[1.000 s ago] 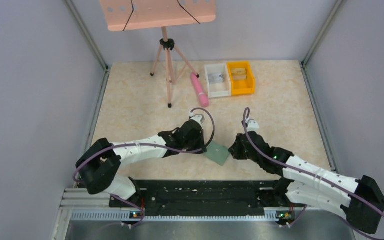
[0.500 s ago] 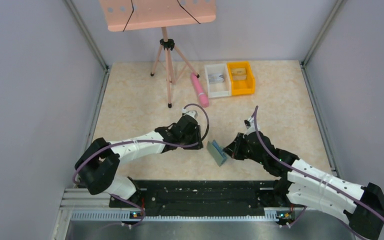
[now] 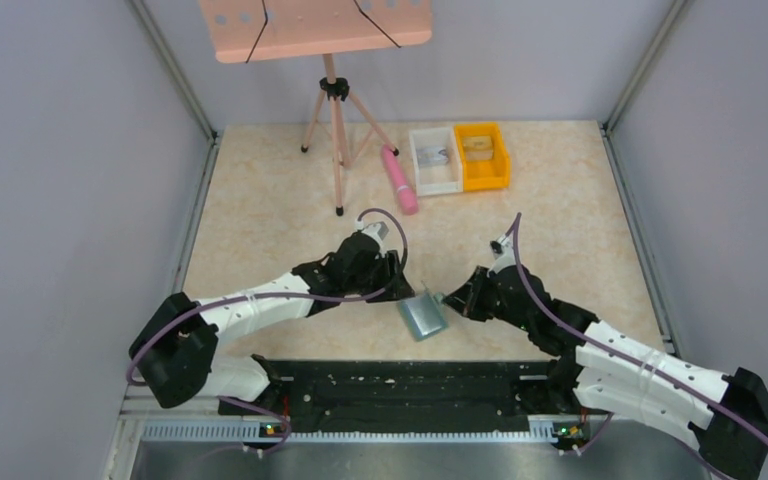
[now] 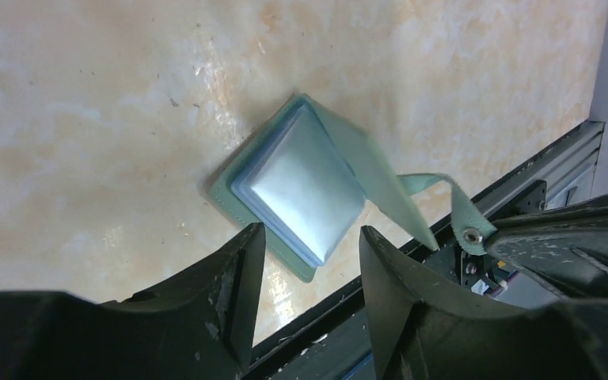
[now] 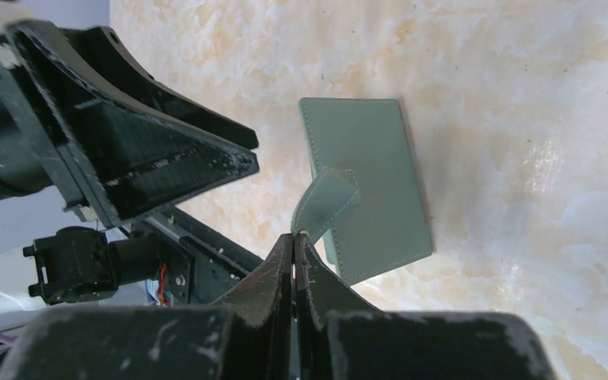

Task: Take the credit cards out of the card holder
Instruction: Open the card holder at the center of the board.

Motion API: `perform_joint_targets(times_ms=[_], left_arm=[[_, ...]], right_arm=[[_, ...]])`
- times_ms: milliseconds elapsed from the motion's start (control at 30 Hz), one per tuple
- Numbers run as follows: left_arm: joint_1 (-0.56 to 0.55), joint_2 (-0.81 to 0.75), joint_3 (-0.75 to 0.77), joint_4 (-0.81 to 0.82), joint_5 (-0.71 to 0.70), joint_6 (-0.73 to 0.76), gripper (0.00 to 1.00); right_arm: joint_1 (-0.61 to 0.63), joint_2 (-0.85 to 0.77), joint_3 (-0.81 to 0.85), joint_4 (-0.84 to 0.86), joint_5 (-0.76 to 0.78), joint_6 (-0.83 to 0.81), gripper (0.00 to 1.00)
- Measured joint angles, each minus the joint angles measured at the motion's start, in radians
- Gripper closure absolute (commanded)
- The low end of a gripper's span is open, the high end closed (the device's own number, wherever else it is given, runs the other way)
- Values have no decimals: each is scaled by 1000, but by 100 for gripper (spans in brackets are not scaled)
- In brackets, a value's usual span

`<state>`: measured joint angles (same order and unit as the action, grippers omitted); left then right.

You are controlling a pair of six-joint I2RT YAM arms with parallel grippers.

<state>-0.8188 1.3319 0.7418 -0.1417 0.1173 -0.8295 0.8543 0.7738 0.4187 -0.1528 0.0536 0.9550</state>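
The card holder (image 3: 422, 316) lies near the table's front edge, between my two grippers. In the left wrist view its sage-green lower half (image 4: 241, 207) lies flat with the pale blue inner pocket (image 4: 305, 186) facing up. The upper flap is lifted to the right. My right gripper (image 5: 294, 236) is shut on the holder's side tab (image 5: 323, 202) and holds the flap (image 5: 368, 182) up. My left gripper (image 4: 310, 265) is open and empty, just above the holder's near corner. No separate credit cards show; the pocket hides whatever is inside.
A black rail (image 3: 410, 385) runs along the front edge just beyond the holder. At the back stand a pink tripod stand (image 3: 335, 110), a pink cylinder (image 3: 398, 178), a white bin (image 3: 434, 158) and an orange bin (image 3: 482, 155).
The holder lay shut and flat, then stood on edge, and now lies spread with its blue inside up. My right gripper has kept the tab. My left gripper drew back a little to the left.
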Motion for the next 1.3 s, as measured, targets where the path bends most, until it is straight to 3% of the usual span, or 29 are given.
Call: perform_joint_targets(times_ms=[333,600,900,933,1000,1067,1300], left_arm=[[0,28,-106,64,42,-18,48],[0,55,-149,112,52,-14,51],[0,100,-149,144,77,-13,54],[0,103,-149,143,77,-13,55],[0,106,-149,143,77,-13,55],[0,107,-149,143,77,-14,55],[0,103,-149,144,87,-15,55]], right_arm=[[-21,19,-11,2,17,6,100],[-185,37,-48,-54,53,-13,100],[-198,63,-116,-89,76,0,100],[-198,74,-117,-94,75,2,98],[-198,85,-117,-99,74,3,78],[-198,81,-116,-106,70,-3,65],[-198,43,-2,-224,55,-47,58]])
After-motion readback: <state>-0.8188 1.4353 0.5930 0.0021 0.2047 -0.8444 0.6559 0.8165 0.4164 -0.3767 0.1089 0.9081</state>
